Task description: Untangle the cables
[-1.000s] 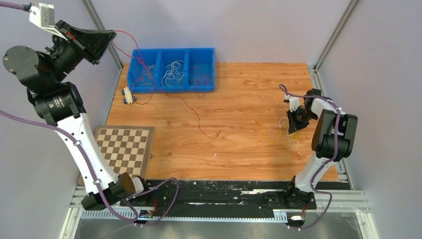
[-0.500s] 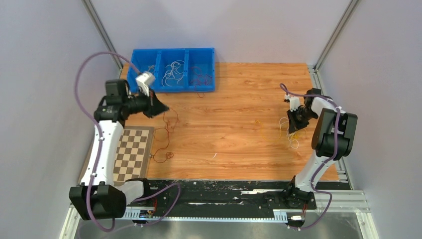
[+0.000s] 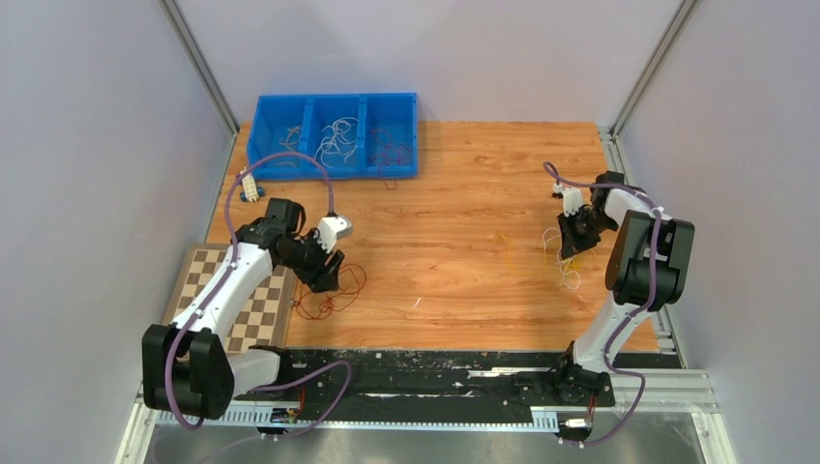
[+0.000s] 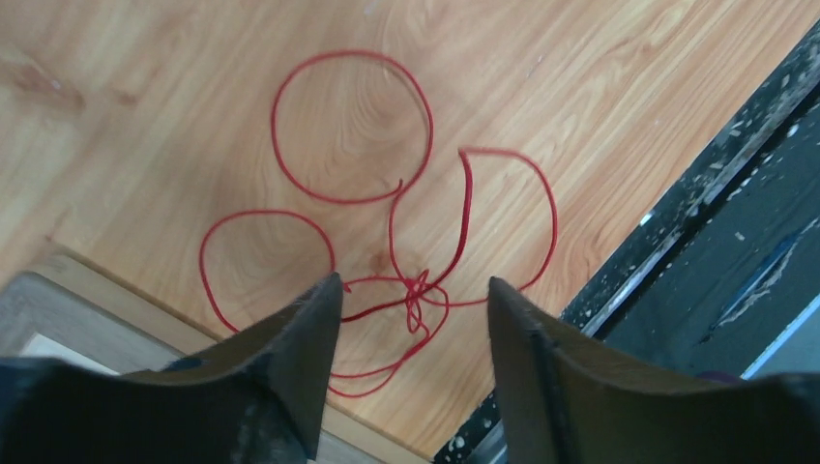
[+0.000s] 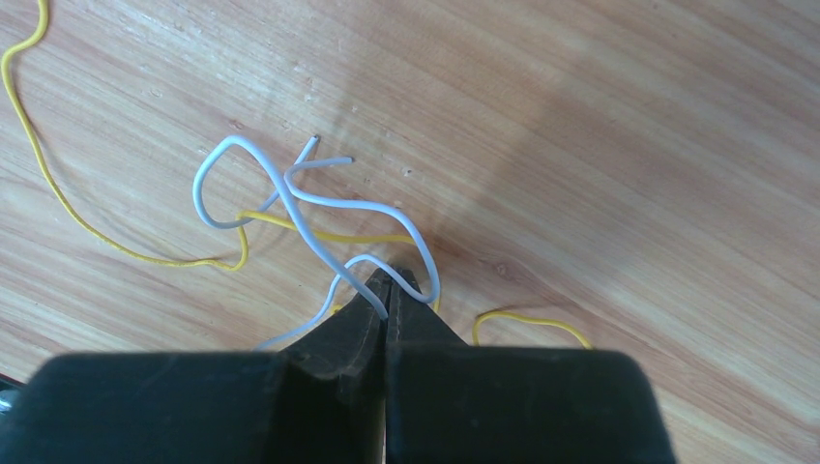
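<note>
A robotics lab cell, I'd say: a wood-grain worktop (image 3: 464,222) boxed in by plain grey panels (image 3: 87,145) between aluminium posts (image 3: 199,63), the left arm (image 3: 218,295) and right arm (image 3: 643,256) bolted to a black rail (image 3: 435,377) at its near edge, purple hoses (image 3: 344,372) strapped along them, a blue parts bin (image 3: 334,172) at the back.

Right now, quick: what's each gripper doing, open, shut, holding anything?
Left gripper: open, holding nothing, over the red cable.
Right gripper: shut, pinching the white cable at its tips.
</note>
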Controlling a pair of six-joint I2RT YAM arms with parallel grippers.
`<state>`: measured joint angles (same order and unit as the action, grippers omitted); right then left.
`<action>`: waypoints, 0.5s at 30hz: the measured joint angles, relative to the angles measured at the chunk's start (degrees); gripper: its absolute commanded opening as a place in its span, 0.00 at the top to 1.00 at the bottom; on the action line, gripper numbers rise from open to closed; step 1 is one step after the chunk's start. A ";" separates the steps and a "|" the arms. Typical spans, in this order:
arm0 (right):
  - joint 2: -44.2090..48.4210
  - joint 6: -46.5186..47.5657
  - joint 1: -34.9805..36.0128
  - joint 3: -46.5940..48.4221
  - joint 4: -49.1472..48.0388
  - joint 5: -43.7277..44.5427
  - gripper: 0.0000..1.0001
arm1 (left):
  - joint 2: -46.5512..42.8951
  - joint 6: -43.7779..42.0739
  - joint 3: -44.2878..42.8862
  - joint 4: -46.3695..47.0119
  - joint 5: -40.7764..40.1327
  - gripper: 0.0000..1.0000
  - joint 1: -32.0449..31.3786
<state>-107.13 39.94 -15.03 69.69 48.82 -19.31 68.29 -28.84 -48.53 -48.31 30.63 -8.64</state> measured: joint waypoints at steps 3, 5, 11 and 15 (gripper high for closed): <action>0.00 -0.02 0.00 -0.02 0.00 -0.04 1.00 | -0.20 -2.32 2.54 0.04 -2.73 0.18 -1.66; 0.00 -0.15 0.00 -0.04 -0.02 -0.09 1.00 | -0.52 -3.13 4.52 0.26 -4.59 0.14 -2.64; 0.09 -0.42 0.00 -0.24 -0.15 -0.11 1.00 | -1.14 -5.09 10.16 2.34 -10.51 0.13 -4.87; 0.09 -0.61 0.00 -0.26 -0.15 -0.24 1.00 | -2.54 -6.21 14.49 4.52 -13.53 0.18 -6.58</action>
<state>-107.04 39.33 -15.03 69.43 48.66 -19.55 65.76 -35.05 -34.04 -43.79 17.10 -15.22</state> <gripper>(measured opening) 0.003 0.859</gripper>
